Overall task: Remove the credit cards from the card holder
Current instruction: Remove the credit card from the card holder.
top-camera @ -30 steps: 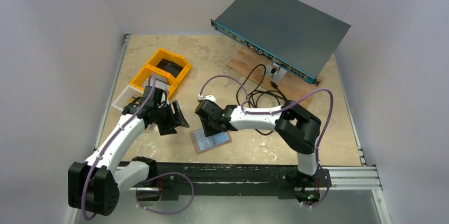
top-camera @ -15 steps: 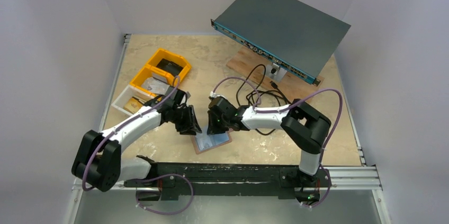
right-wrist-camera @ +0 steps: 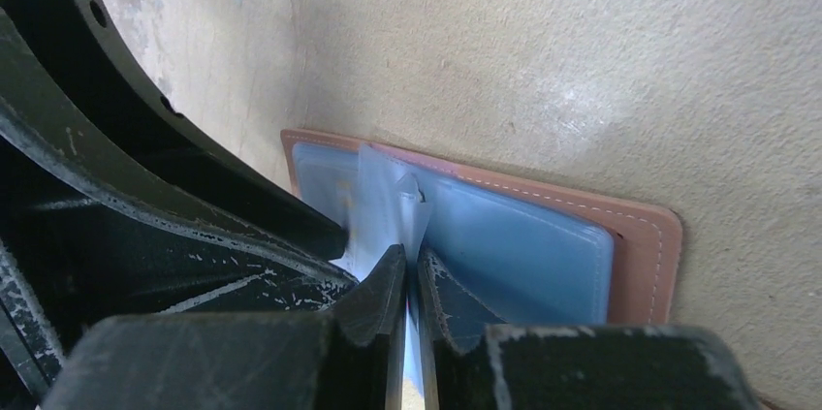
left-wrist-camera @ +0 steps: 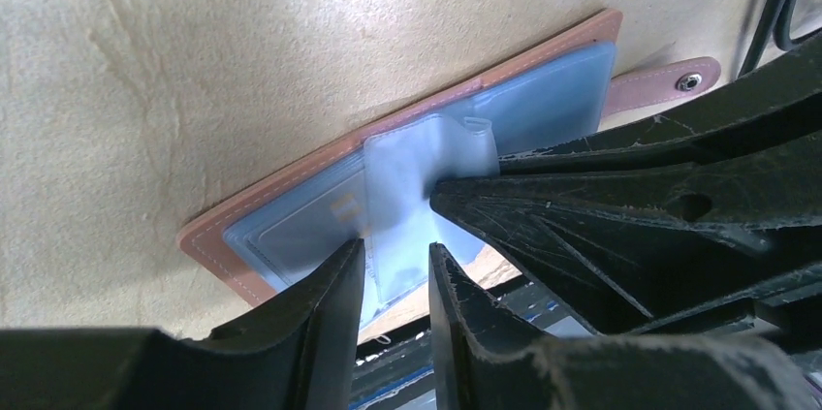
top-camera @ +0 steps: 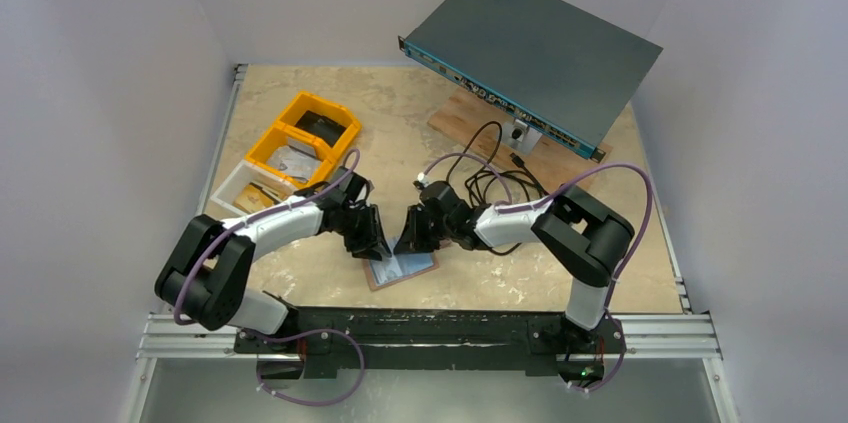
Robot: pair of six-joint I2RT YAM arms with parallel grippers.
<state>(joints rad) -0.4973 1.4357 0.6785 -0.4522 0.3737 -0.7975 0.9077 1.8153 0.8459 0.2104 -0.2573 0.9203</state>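
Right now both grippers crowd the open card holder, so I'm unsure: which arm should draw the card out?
Probably the left gripper: its jaws straddle the raised pale sleeve of the card holder, while the right gripper pinches that sleeve.

Two joined yellow bins [top-camera: 303, 139] at the table's [top-camera: 600, 243] back left with small items inside, a white tray [top-camera: 238, 195] just beside them, grey rack unit [top-camera: 535, 48] tilted on a wooden board [top-camera: 465, 118] — black cables [top-camera: 490, 178] coiled below.

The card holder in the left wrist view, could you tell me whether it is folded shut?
No, the card holder lies spread open on the table, pale blue inside facing up, its snap strap sticking out to one side.
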